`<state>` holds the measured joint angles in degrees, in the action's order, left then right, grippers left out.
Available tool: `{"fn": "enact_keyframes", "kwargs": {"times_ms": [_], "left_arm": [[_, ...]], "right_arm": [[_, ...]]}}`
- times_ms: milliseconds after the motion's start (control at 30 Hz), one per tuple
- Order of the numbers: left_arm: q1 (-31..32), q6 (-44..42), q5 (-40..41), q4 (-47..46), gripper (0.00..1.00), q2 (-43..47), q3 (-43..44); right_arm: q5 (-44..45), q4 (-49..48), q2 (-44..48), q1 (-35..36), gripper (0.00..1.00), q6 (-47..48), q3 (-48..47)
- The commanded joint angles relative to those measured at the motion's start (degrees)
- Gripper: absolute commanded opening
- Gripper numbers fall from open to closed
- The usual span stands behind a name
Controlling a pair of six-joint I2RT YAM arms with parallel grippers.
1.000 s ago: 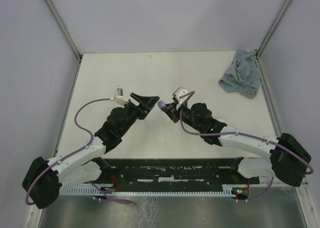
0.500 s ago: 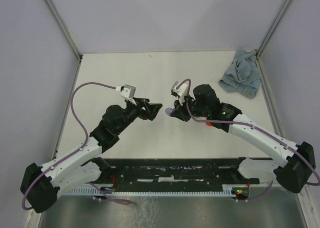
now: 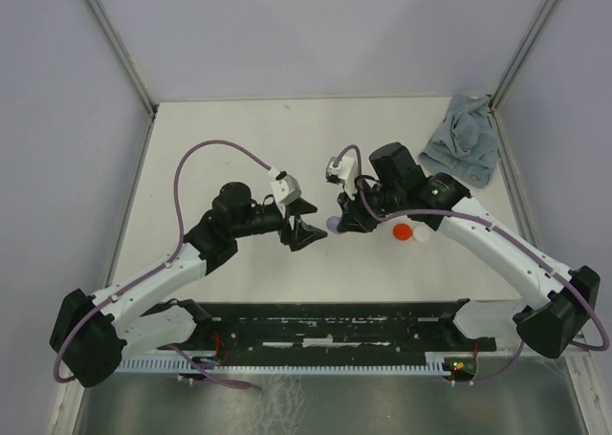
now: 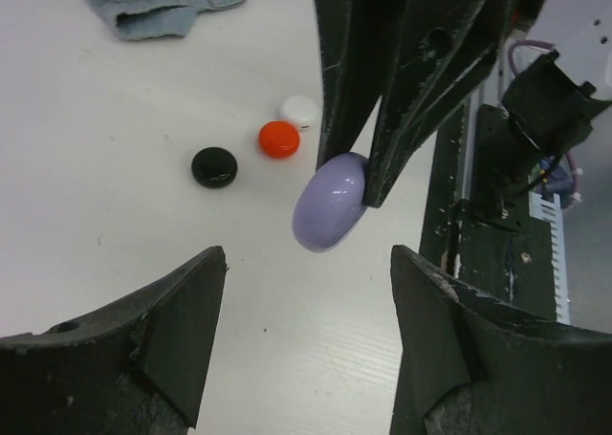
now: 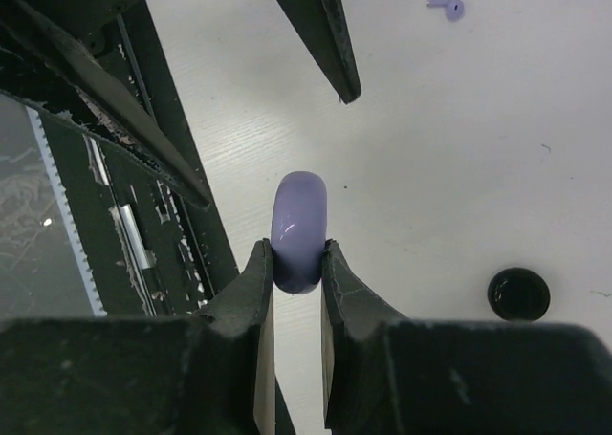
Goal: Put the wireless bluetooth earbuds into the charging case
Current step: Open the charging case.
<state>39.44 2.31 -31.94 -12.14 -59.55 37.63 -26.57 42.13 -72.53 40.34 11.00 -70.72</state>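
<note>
- Since a second ago both arms have swung right and down toward the near edge, tips facing each other.
- Right end effector (image 5: 297, 255) is clamped on the lilac charging case (image 5: 299, 220), held edge-on.
- Left end effector (image 4: 306, 261) is spread wide, gripping nothing, just beside that case.
- A lilac earbud (image 5: 448, 7) lies loose on the surface (image 3: 239, 139), well apart from the case.
- Black case (image 4: 214, 166), red case (image 4: 279, 139) and white case (image 4: 300, 110) sit nearby.

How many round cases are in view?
4: lilac case in the right gripper; black case, red case and white case on the table nearby. More may be hidden.
</note>
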Motion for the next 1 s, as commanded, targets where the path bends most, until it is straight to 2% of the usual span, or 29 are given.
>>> {"fn": "enact_keyframes", "kwargs": {"times_ms": [0, 233, 433, 600, 833, 900, 967], "left_arm": [[-0.3, -7.0, -12.2, 1.6, 0.74, -2.5, 4.6], [-0.3, -7.5, -17.2, 2.3, 0.64, -5.6, 6.5], [-0.3, -7.4, -19.9, 2.3, 0.5, -6.7, 6.8], [-0.3, -7.4, -21.4, 2.2, 0.44, -6.9, 7.0], [-0.3, -7.5, -22.7, 2.1, 0.26, -7.2, 7.0], [-0.3, -7.3, -23.1, 2.0, 0.24, -7.3, 7.0], [-0.2, -6.6, -23.3, 1.2, 0.28, -7.3, 6.8]], "right_arm": [[-4.8, 5.2, -1.4, -0.1, 0.04, 3.6, -5.0], [-8.6, 5.5, -2.4, -0.1, 0.03, 5.2, -6.3], [-9.6, 5.3, -3.1, -0.1, 0.03, 5.7, -6.7], [-11.2, 4.9, -3.9, -0.1, 0.03, 6.2, -6.8], [-11.7, 2.6, -4.9, -0.2, 0.04, 5.5, -7.2], [-12.4, 1.6, -5.1, -0.1, 0.04, 5.4, -7.0], [-13.1, 1.1, -5.7, -0.1, 0.04, 5.3, -7.1]]}}
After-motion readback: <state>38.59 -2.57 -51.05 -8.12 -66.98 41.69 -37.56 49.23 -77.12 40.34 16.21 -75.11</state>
